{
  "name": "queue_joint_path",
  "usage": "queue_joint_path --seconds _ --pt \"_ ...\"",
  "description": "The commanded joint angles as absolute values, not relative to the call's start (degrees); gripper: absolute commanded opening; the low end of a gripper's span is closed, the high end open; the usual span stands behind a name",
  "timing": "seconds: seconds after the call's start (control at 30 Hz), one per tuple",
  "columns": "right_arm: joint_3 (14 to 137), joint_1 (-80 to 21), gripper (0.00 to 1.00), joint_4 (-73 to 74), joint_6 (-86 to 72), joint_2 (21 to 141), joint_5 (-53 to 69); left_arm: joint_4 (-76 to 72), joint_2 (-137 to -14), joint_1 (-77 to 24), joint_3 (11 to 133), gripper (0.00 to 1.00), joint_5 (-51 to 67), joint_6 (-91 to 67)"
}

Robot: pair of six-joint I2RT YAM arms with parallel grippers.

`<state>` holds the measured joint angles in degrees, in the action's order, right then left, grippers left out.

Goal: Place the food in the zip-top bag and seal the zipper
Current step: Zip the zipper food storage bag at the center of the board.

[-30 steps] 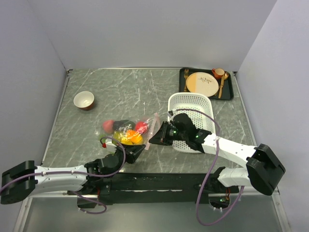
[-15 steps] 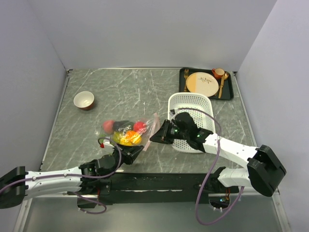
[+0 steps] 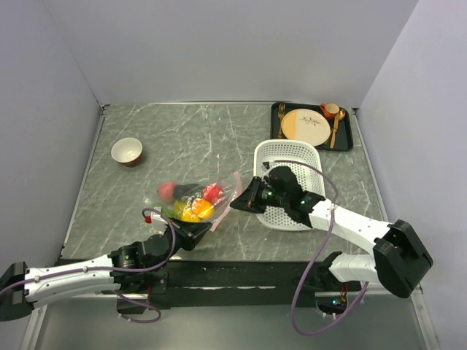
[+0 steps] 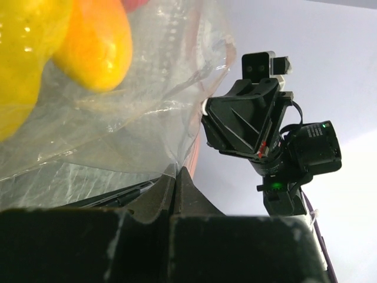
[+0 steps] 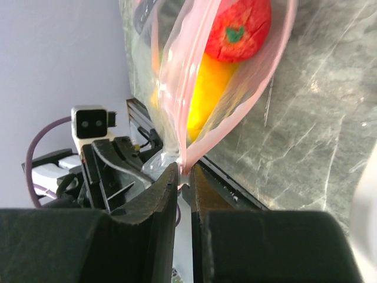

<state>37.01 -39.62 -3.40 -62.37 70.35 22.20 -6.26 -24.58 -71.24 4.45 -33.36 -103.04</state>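
Tomato [image 3: 213, 192], orange mango [image 3: 205, 211], yellow lemon [image 3: 190, 212] and dark avocado [image 3: 188, 191] sit bunched inside the clear zip-top bag [image 3: 182, 200]. The bag lies on the grey marble counter [image 3: 219, 138], slightly toward 7 o'clock from its middle, and a pink peach [image 3: 167, 191] shows at its 9 o'clock end. The pale pink zipper [image 3: 235, 179] runs along the bag's 3 o'clock edge. In the right wrist view its two strips bow apart, so the mouth gapes and the tomato is visible through it. The right tool [image 5: 184, 174] has its fingers pressed together on the zipper at one end of that mouth. The left tool [image 4: 175, 175], at the bag's 6 o'clock edge, is likewise squeezed tight, pinching the near end of the pink zipper. The right arm reaches across a white perforated basket [image 3: 288, 154] just beside the bag at 3 o'clock. A dark tray [image 3: 349, 138] sits in the 1 o'clock corner, holding a cream plate [image 3: 305, 125], a small orange cup [image 3: 330, 109] and gold cutlery. A small bowl [image 3: 126, 151] stands alone at 10 o'clock.
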Motion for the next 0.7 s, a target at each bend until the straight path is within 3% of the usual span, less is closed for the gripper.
queue_joint_path --seconds 0.0,0.67 --pt "37.62 -35.86 0.11 -3.69 -59.94 70.57 16.96 3.51 -22.07 -71.46 7.91 0.01 -37.00 -100.20" --pt "41.39 -31.38 0.11 -3.43 -56.25 74.27 19.16 17.93 -12.39 -71.54 13.97 0.01 -41.40 -99.23"
